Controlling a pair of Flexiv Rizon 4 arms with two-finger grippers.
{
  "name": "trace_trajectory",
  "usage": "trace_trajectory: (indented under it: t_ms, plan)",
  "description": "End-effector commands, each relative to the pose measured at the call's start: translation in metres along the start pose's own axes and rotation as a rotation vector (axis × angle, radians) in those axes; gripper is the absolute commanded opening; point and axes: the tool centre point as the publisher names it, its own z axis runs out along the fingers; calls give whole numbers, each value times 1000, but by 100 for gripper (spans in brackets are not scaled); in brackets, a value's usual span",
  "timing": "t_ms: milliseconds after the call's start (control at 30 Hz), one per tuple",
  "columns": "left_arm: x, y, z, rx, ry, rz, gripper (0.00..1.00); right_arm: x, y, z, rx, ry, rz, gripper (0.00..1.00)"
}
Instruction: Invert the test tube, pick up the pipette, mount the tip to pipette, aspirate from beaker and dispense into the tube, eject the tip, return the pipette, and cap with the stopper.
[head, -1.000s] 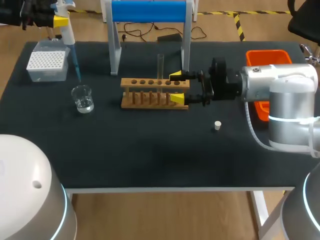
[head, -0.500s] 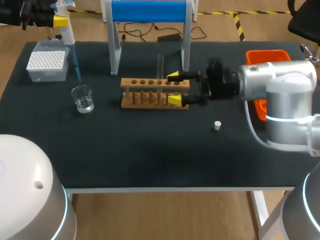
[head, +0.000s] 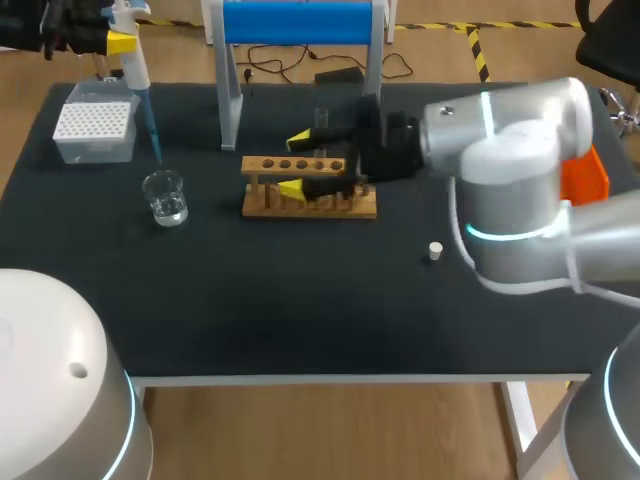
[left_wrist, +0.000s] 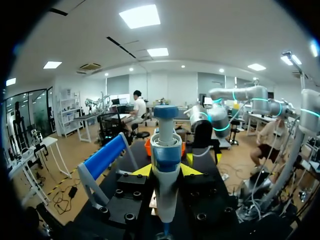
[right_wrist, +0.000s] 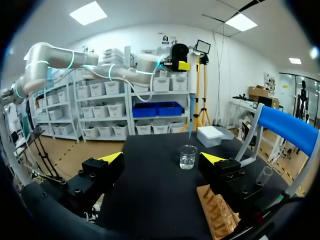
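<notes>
1. The right pincer (head: 296, 163) is held wide open over the light wooden tube rack (head: 260, 203), one yellow tip above its rear rail and one above its front; nothing is gripped.
2. The clear glass test tube (head: 321, 118) is stood upright in the rack's rear row, just outside the fingers.
3. The left pincer (head: 118, 42) is clamped on the white-and-blue pipette (head: 137, 70), well beyond the rack's left end.
4. The clear glass beaker (head: 165, 197) is set left of the rack, and the small white stopper (head: 435, 251) lies to the rack's front right on the dark worktop (head: 300, 300).
</notes>
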Motion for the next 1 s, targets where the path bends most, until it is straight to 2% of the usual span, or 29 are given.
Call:
trace_trajectory:
  t_ms: [33, 300, 567, 1000]
  plan:
    - [0, 0, 0, 1, -1, 2, 0, 0, 2, 44, 76, -43, 5, 100]
    - [0, 0, 0, 1, -1, 2, 0, -2, -10, 80, 132, -81, 8, 100]
    - [0, 0, 0, 1, -1, 2, 0, -6, -20, 103, 164, -117, -2, 100]
    - [0, 0, 0, 1, -1, 2, 0, -8, -39, 118, 172, -114, 3, 100]
